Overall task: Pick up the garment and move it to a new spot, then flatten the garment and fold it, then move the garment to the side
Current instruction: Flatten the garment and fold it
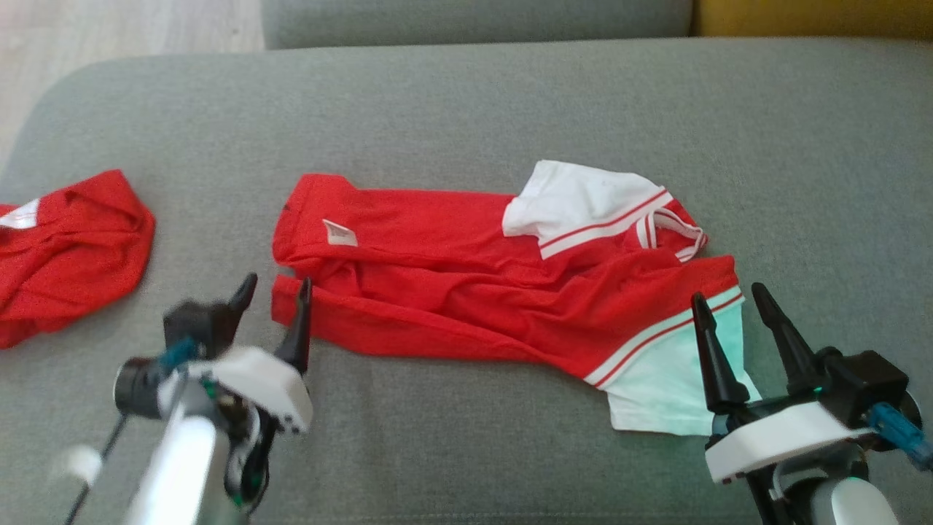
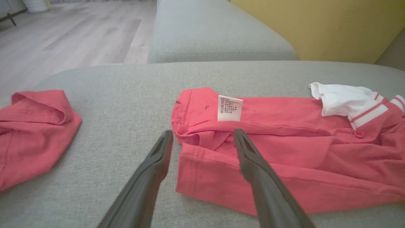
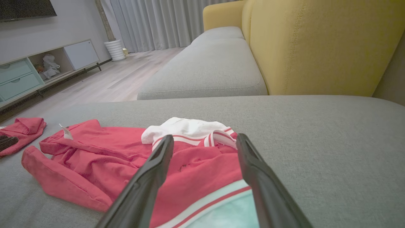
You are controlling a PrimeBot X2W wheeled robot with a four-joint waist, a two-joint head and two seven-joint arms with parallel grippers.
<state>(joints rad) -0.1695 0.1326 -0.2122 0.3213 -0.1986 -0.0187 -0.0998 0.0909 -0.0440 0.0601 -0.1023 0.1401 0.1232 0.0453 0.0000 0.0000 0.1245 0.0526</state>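
Observation:
The garment [image 1: 466, 284] is a red shirt with white sleeves and red-striped shoulder seams, lying crumpled lengthwise across the grey sofa cushion [image 1: 466, 109]. A white care label [image 2: 230, 108] shows near its left hem. My left gripper [image 1: 275, 290] hangs open just over the garment's left end [image 2: 202, 171], one finger over the cloth and one over bare cushion. Over the lower white sleeve [image 1: 667, 386] at the garment's right end my right gripper [image 1: 729, 299] stands open, with the red and white cloth [image 3: 196, 171] between and below its fingers. Neither holds anything.
A second red garment [image 1: 65, 251] lies bunched at the cushion's left edge. Another grey cushion [image 3: 205, 69] and a yellow sofa back [image 3: 316, 44] lie beyond. Wooden floor [image 2: 69, 34] borders the cushion's far left side.

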